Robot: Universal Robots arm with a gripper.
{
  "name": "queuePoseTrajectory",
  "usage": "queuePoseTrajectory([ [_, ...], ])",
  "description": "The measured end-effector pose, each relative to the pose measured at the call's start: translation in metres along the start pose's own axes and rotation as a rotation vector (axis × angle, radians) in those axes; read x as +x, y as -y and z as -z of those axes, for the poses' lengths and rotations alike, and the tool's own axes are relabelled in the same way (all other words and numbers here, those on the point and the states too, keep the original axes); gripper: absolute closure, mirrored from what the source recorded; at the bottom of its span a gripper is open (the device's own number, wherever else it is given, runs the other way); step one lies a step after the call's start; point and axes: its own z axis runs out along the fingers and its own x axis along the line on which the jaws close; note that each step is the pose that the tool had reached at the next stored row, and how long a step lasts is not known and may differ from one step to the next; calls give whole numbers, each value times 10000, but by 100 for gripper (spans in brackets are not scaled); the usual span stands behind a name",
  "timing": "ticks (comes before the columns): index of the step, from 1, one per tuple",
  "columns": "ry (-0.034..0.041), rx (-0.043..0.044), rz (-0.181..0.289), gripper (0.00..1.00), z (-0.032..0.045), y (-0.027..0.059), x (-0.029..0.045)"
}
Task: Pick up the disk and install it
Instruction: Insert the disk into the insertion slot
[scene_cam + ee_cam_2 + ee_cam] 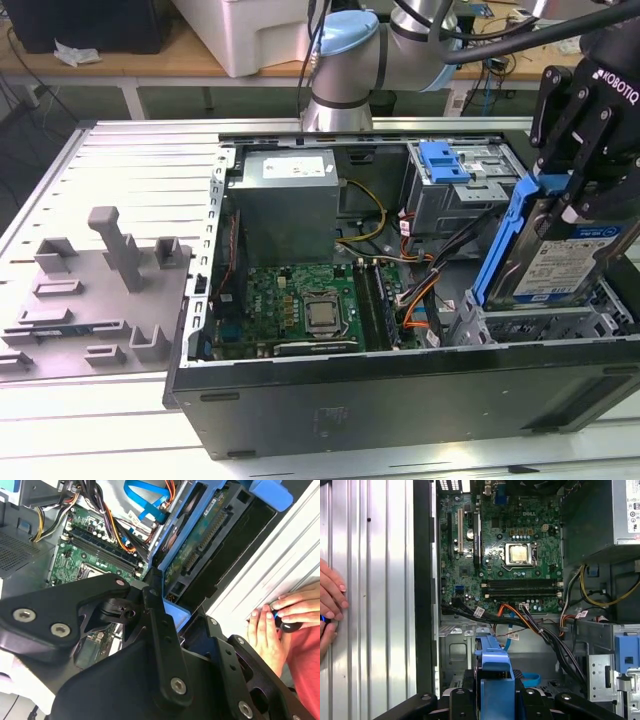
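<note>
The black two-finger gripper clamps the upper end of the flat silver disk in its blue plastic carrier, which hangs below it, long axis steeply tilted, lower end at the grey metal drive cage in the open black computer case.

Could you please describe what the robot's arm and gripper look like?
The arm is silver tubing with rounded joints capped in light blue, and black cables run along it. The gripper is black, with linked fingers held by silver screws and white lettering on its body.
</note>
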Motion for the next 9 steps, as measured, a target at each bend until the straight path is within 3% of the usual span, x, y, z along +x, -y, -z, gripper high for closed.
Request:
queuePoseTrajectory([
  [9,-3,-29,-56,63,128,-5,0],
])
